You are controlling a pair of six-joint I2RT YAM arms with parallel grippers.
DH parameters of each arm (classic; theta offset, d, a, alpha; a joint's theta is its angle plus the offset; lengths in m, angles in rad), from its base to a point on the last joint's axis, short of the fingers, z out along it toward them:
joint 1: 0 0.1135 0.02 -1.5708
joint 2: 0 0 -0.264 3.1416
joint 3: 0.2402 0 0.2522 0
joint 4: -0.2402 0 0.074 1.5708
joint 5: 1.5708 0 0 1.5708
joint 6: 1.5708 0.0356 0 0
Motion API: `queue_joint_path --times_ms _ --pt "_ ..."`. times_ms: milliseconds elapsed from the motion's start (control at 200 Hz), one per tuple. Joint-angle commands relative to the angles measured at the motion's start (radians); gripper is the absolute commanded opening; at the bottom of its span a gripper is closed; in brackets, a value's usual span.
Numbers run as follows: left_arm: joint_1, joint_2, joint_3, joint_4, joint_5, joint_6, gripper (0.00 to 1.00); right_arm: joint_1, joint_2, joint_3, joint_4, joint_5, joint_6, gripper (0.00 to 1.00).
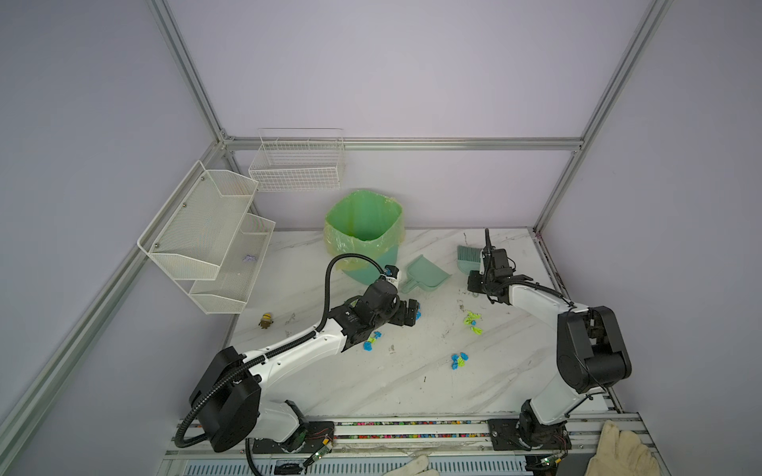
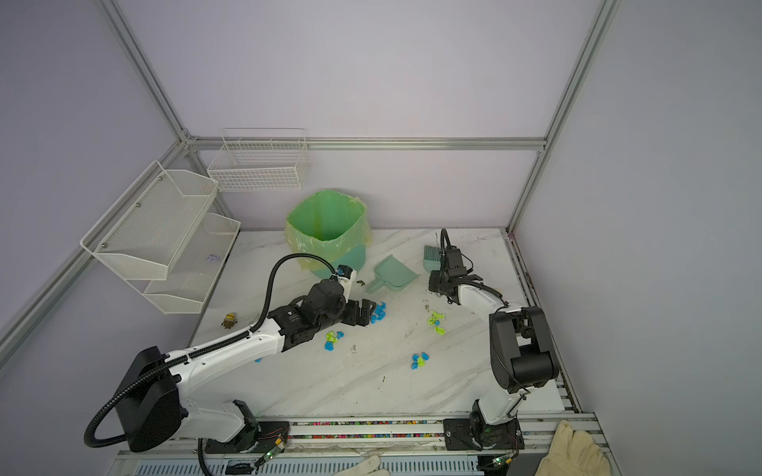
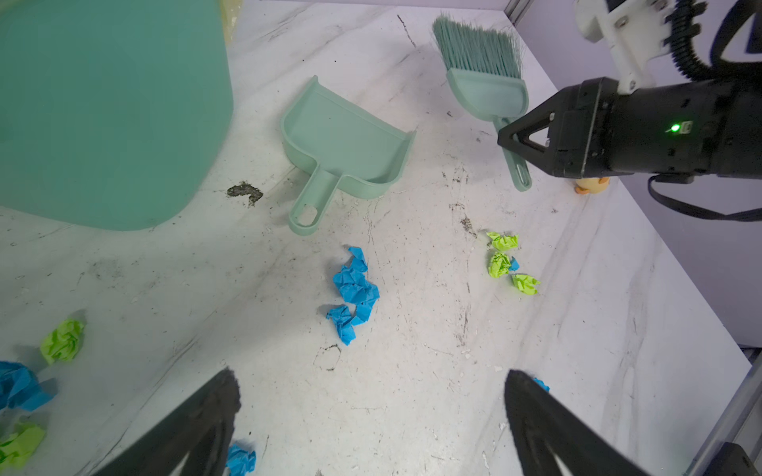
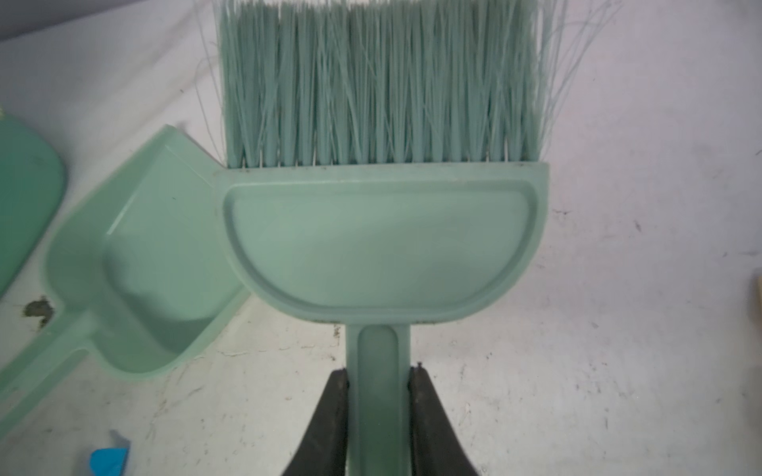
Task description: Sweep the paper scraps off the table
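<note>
No legible text, label, brand, number or sign in any view. Just behind the left pincer (image 1: 411, 315), on the black wrist housing (image 1: 363, 315), a small white mark (image 1: 349, 314), too small to read in both top views.
</note>
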Motion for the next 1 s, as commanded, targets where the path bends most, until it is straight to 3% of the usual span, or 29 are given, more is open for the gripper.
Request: queue_joint_path --times_ms 0,455,995 --pt "-0.001 0.051 0.161 0.010 0.074 -0.022 1.00 0.006 -0.048 -0.016 0.033 -0.027 0.016 0.03" --pt "0.000 0.254 0.455 -0.008 0.328 -0.091 1.00 0.005 -0.274 -0.179 0.190 -0.152 0.060 0.06" --pt "0.051 0.430 0.582 0.193 0.517 -0.202 0.99 0.005 -0.436 -0.321 0.285 -0.258 0.098 0.07"
